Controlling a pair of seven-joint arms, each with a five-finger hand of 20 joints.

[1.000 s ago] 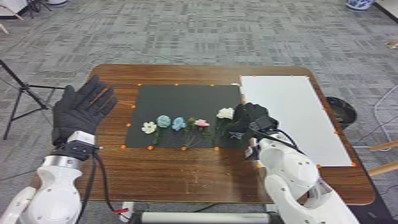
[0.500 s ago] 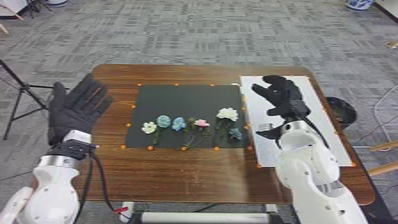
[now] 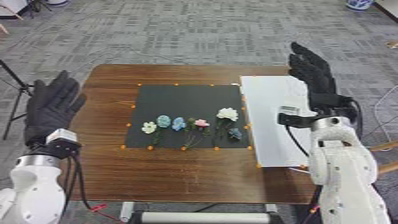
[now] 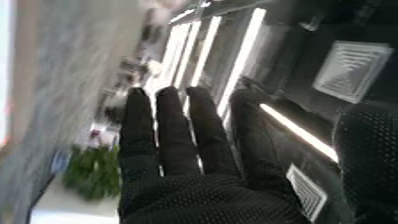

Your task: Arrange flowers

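Flowers: six heads, all lying on the mat [image 3: 187,100], left of the sheet [image 3: 266,120]. Order from left to right: white flower [image 3: 149,128], pale blue flower [image 3: 163,121], blue flower [image 3: 179,124], pink flower [image 3: 202,123], then a fuller white bloom [image 3: 227,114] with a dusty blue flower [image 3: 234,133] just nearer and slightly right of it. Heads form a loose row across the near half of the mat; the fuller white bloom sits farthest. Green stems and leaves point mostly toward the near edge of the mat. Stems between the blue and pink heads run close together; cannot tell which touch.

Right hand [image 3: 313,75]: wide, fingers straight, raised at the right far part of the table [image 3: 187,175], by the sheet's right side, well apart from the flowers. Right wrist view agrees: fingers extended with slim gaps, thumb standing apart, light strips [image 4: 240,55] and a green plant [image 4: 93,167] beyond.

Left hand [image 3: 51,110]: wide, fingers straight and pointing far, at the table's left side, well apart from the mat.

Surroundings: orange markers along the edges of mat and sheet. Tripod [image 3: 19,100] on the floor, left of the table. Blue-and-white vase [image 3: 360,4] at far right.
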